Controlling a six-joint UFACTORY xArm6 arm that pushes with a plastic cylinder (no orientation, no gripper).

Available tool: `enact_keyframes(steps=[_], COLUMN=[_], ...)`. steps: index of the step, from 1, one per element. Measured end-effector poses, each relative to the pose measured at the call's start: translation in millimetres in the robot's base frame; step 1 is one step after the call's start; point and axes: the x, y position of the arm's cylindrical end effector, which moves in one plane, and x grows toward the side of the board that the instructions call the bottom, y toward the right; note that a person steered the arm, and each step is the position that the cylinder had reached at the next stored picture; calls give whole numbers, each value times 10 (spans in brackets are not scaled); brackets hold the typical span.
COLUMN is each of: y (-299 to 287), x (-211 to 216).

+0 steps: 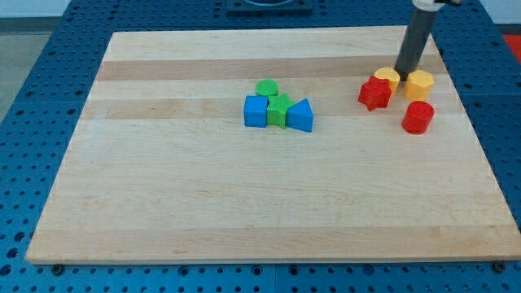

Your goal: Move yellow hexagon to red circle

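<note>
The yellow hexagon [420, 84] lies near the board's right edge, at the view's upper right. The red circle [418, 118] is just below it, a small gap apart. My tip [402, 75] rests between the yellow hexagon on its right and another yellow block [387, 78] on its left, close to both. A red star-shaped block [375, 93] touches the lower left of that second yellow block.
A cluster sits at the board's middle: a green circle [266, 88], a blue cube [256, 111], a green star-like block [279, 111] and a blue triangular block [300, 115]. The wooden board [244, 203] lies on a blue perforated table [32, 81].
</note>
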Motion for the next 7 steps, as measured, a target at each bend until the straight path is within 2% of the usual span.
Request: enact_keyframes(steps=[3,7], y=[329,279], x=[-88,435])
